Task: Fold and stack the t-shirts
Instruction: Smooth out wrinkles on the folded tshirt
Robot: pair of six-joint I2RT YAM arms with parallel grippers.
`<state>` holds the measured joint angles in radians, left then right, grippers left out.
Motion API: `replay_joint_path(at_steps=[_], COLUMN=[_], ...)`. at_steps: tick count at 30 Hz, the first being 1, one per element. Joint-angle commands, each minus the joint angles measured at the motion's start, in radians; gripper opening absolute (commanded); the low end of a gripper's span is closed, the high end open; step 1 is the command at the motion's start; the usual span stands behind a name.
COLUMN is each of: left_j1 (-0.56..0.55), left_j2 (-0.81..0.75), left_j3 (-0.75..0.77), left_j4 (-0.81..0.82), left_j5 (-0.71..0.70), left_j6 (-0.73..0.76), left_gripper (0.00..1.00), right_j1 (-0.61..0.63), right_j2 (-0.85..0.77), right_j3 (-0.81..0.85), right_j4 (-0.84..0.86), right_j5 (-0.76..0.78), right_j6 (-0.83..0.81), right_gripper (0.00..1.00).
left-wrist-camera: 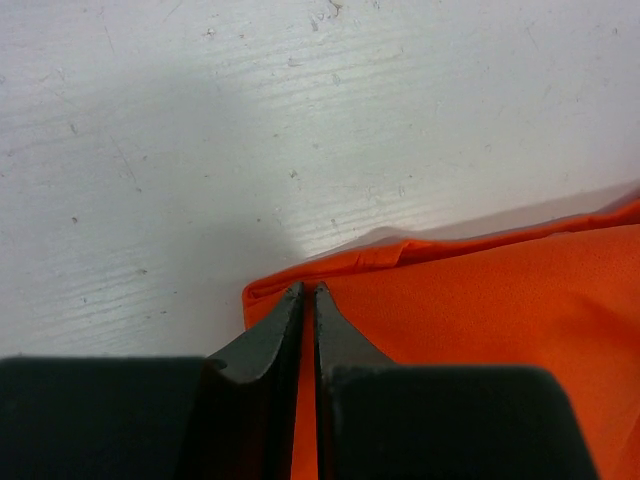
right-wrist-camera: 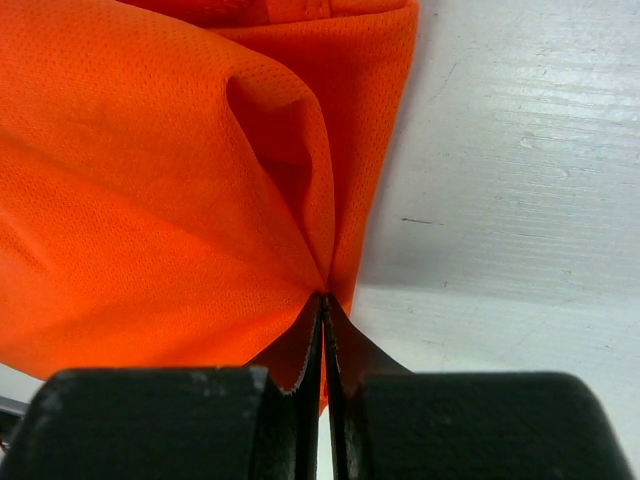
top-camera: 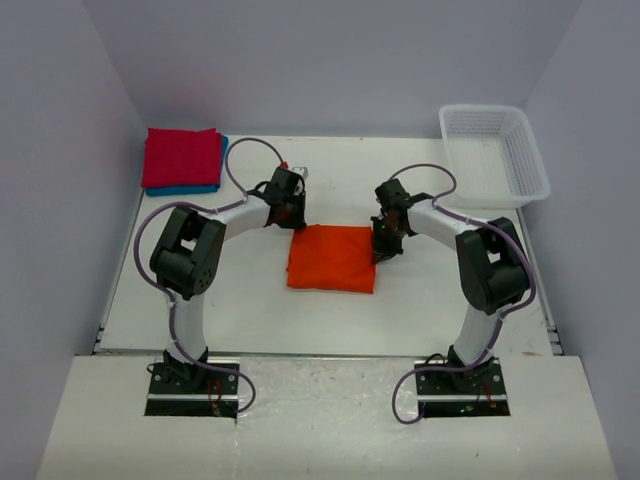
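on table (top-camera: 250,310) centre, left hand (left-wrist-camera: 308,292) and right hand (right-wrist-camera: 323,298) pinch orange t-shirt (top-camera: 332,258), white mesh basket (top-camera: 495,200) far right

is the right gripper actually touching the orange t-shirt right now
Touching. The right wrist view shows the right gripper shut on a pinched fold of the bright orange cloth t-shirt, the cloth puckering into its fingertips.

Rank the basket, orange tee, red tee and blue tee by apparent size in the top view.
1. basket
2. orange tee
3. red tee, slightly smaller but farther off, so unsure
4. blue tee, only an edge showing under the red
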<state>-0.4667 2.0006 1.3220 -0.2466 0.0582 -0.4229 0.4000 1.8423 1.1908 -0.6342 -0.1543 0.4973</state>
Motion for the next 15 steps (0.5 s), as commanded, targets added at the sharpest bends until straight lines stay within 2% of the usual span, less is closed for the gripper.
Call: replay_joint_path(at_steps=[1,5,11,15], left_j1=[0.010,0.010,0.010,0.010], left_j2=[-0.009,-0.074,-0.166,-0.207], left_j3=[-0.001,-0.032,-0.024,-0.017], left_j4=[0.039,0.069,0.043,-0.034], left_j5=[-0.010,-0.052,-0.222,-0.282], left_j6=[0.039,0.045,0.055,0.024], left_gripper=[0.08,0.10,0.15,0.29], right_j1=[0.005,0.005,0.003,-0.001], right_j2=[-0.054,-0.043,-0.028,-0.015], right_j3=[-0.005,0.024,0.055,0.078], right_j4=[0.008,-0.013,-0.025,-0.047], right_j5=[0.042,0.085,0.139,0.174], right_j6=[0.001,-0.009,-0.020,-0.025], right_gripper=[0.00,0.00,0.00,0.01])
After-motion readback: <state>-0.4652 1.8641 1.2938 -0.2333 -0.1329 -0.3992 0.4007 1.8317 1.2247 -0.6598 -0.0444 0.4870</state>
